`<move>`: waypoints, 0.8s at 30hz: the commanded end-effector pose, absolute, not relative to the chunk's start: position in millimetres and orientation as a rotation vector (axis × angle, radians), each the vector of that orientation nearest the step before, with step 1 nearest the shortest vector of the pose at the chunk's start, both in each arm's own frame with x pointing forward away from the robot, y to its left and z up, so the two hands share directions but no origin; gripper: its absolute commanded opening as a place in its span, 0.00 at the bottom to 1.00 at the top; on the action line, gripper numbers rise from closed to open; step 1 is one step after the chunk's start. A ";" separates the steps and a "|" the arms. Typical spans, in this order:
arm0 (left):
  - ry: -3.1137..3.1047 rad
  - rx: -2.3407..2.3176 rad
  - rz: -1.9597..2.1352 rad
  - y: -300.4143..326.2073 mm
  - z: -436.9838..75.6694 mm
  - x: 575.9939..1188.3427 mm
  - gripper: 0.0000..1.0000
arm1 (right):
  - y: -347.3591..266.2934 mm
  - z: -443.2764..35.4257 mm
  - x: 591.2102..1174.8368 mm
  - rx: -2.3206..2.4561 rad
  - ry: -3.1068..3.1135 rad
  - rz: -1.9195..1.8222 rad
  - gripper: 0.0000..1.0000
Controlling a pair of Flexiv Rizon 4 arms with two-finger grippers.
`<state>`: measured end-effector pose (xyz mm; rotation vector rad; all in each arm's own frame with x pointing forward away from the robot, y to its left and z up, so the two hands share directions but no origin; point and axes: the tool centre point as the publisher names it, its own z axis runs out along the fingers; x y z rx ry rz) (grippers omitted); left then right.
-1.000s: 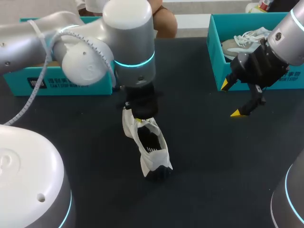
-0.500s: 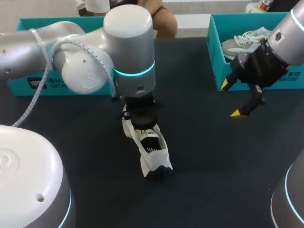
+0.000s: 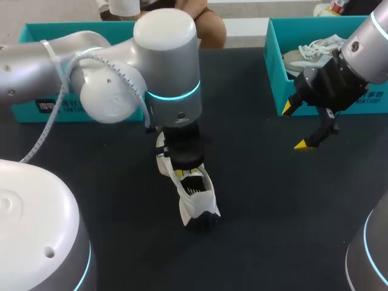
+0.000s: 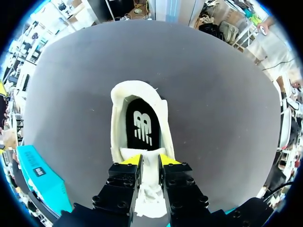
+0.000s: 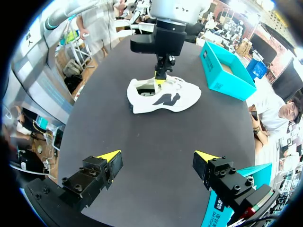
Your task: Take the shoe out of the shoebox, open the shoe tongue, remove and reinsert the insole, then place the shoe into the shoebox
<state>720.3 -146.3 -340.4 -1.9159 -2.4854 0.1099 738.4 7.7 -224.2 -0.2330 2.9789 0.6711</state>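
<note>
Dark counter [image 3: 273,200] carries a white shoe [image 3: 197,203] near the middle, upright on its sole. In the head view the heel is toward the robot and the toe end is hidden under the L wrist. L hand [image 4: 147,161] comes straight down on it. From above, the wrist covers the fingers almost entirely & only a bit of yellow shows. L wrist view settles it: both yellow tips are pinching the white tongue [image 4: 147,177], one each side. Black insole [image 4: 142,125] shows inside the shoe, ahead of the tips, w/ its front end hidden under the tongue.

R hand [image 3: 293,127] hangs above the counter, fingers spread wide, holding nothing, just in front of the teal shoebox [image 3: 276,73] at far right, which is cut off by the frame edge. A 2nd shoe [image 3: 306,53] lies inside, partly behind the R arm. Another teal box [image 3: 60,108] sits at far left, mostly covered by the L arm.
</note>
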 end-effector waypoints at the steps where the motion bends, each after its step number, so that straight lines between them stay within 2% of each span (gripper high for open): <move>1: -2.474 -1.920 0.094 -151.8 -353.7 717.2 0.21 | 7.8 -225.2 738.0 -0.232 2.978 0.670 1.00; 13: -2.595 -1.826 0.127 -150.2 -320.0 712.5 0.22 | 7.8 -225.2 738.0 -0.232 2.978 0.670 1.00; 15: -2.651 -1.739 0.138 -149.5 -314.2 710.5 0.25 | 7.8 -225.2 738.0 -0.232 2.978 0.670 1.00; 18: -2.766 -1.554 0.162 -146.6 -306.0 709.4 0.25 | 7.8 -225.2 738.0 -0.232 2.978 0.670 1.00; 19: -2.819 -1.445 0.188 -144.9 -301.8 709.9 0.29 | 7.8 -225.2 738.0 -0.232 2.978 0.670 1.00; 20: -2.887 -1.392 0.158 -143.3 -298.5 709.8 0.38 | 7.8 -225.2 738.0 -0.232 2.978 0.670 1.00; 21: -2.885 -1.364 0.210 -140.8 -293.3 708.2 0.80 | 7.8 -225.2 738.0 -0.232 2.978 0.670 1.00; 22: -2.885 -1.364 0.210 -140.8 -293.3 708.2 1.00 | 7.8 -225.2 738.0 -0.232 2.978 0.670 1.00; 24: -2.885 -1.364 0.210 -140.8 -293.3 708.2 1.00 | 7.8 -225.2 738.0 -0.232 2.978 0.670 1.00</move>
